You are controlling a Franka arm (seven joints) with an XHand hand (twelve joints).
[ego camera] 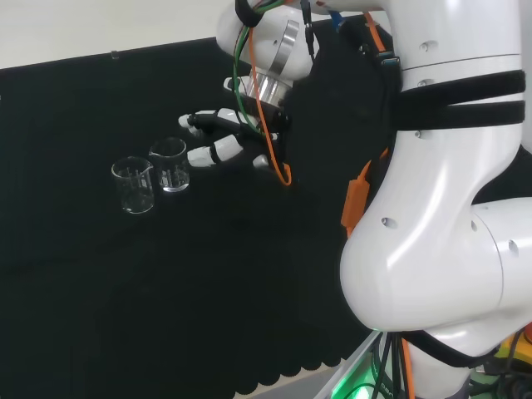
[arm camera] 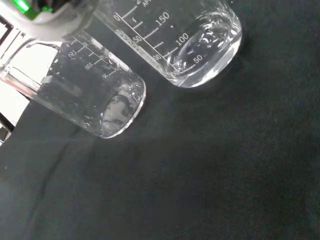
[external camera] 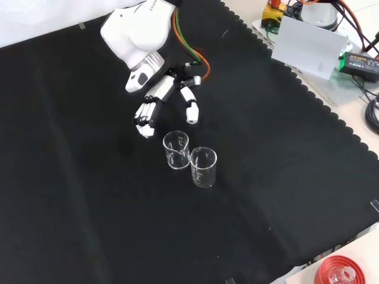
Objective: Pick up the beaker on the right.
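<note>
The robot's black-and-white hand (ego camera: 218, 137), fingers spread and holding nothing, hangs just beside two clear glass beakers standing upright on the black-clothed tabletop (ego camera: 208, 291). In the head view the right-hand clear glass beaker (ego camera: 169, 165) stands nearest the fingertips, directly in their reach line. The front view shows the other clear glass beaker (external camera: 203, 167) beyond it; the wrist view shows graduation marks.

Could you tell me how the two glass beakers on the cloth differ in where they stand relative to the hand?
In the head view, the right beaker stands just beside the fingertips of the hand, while the left beaker stands farther from them. In the front view, the left beaker sits higher, nearer the hand, and the right beaker lower. Both are clear, upright, apparently empty, and untouched.
</note>
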